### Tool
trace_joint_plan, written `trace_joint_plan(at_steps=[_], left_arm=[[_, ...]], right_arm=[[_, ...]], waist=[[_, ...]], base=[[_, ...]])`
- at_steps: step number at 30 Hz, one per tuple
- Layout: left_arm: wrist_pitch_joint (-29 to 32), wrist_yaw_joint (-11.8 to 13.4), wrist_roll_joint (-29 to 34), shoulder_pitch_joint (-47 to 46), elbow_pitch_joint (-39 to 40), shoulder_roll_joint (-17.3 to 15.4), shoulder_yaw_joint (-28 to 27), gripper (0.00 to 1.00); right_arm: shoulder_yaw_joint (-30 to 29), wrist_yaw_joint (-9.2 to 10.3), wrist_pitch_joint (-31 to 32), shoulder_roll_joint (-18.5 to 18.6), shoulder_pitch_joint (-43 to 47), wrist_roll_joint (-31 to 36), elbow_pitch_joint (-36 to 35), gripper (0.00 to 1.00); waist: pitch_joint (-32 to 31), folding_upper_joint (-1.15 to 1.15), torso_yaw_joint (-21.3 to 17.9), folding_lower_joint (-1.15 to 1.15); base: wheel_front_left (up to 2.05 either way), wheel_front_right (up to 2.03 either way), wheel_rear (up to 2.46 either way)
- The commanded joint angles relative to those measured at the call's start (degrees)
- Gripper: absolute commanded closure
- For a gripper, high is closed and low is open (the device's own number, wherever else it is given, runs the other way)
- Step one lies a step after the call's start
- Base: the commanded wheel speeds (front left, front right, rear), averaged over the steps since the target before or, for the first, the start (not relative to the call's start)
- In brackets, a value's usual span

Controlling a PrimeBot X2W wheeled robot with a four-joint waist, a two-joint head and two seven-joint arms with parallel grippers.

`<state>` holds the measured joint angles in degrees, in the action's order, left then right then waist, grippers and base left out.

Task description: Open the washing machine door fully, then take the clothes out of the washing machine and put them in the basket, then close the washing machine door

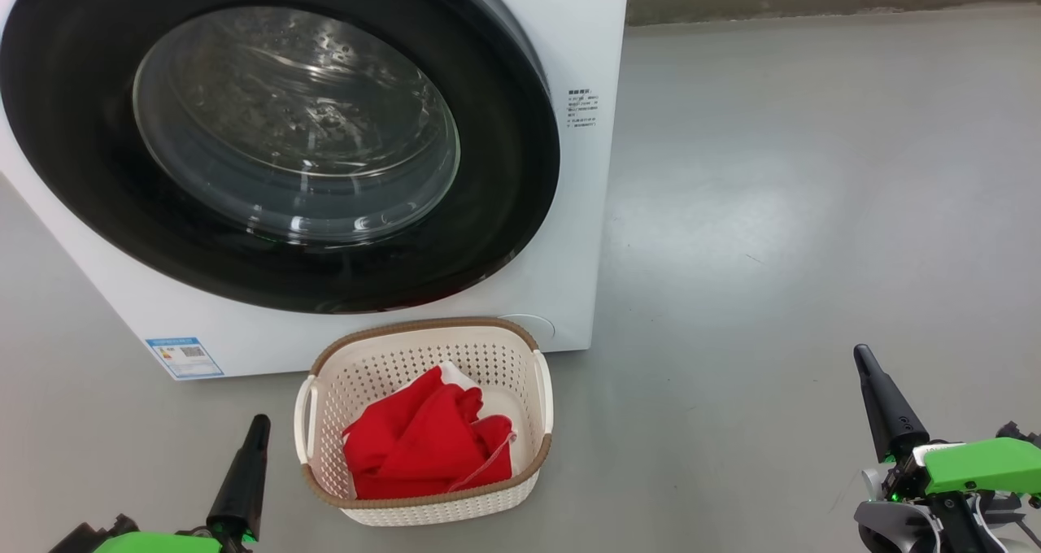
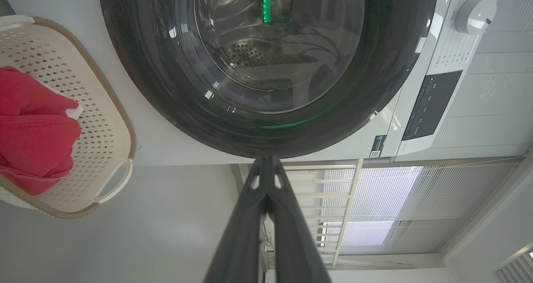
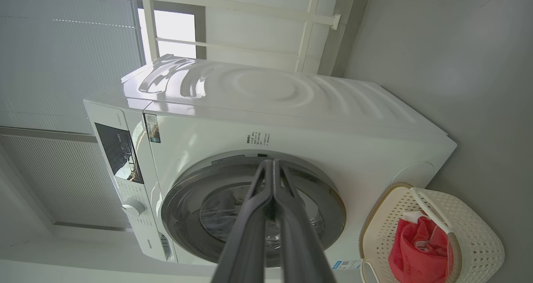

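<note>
The door [image 1: 293, 130] sits shut against the washer [image 1: 573, 236], its black rim running close to the cabinet's right edge. The clothes [image 1: 423, 443] lie heaped in the basket [image 1: 423, 325], which stands just before the machine's lower front. The left gripper [image 1: 260, 420] and right gripper [image 1: 860, 354], both pinched closed and holding nothing, flank the basket, the right one well apart over a broad stretch of grey floor [image 1: 773, 211].

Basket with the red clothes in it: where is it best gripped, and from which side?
Likely the white loop handle on the right side of the cream perforated plastic basket, from above: it stands off the wall, thin enough for closing fingers.
</note>
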<state>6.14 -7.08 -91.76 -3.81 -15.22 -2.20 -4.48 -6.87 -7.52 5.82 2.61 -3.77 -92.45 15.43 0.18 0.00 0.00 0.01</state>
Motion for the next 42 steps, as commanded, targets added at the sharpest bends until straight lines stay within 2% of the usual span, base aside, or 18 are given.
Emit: trace_joint_plan(at_steps=[1, 42], left_arm=[[0.36, -0.41, -0.4, -2.38, 1.17, -0.67, -2.05, 1.0], [0.35, -0.41, -0.4, -2.38, 1.17, -0.67, -2.04, 1.0]], right_arm=[[0.84, 0.03, 0.28, 0.64, -2.37, -0.12, -1.43, 1.0], [0.58, 0.03, 0.48, 0.47, -2.39, 0.09, -1.42, 1.0]], waist=[[0.0, 0.0, 0.0, 0.0], [0.0, 0.0, 0.0, 0.0]], base=[[0.0, 0.0, 0.0], [0.0, 0.0, 0.0]])
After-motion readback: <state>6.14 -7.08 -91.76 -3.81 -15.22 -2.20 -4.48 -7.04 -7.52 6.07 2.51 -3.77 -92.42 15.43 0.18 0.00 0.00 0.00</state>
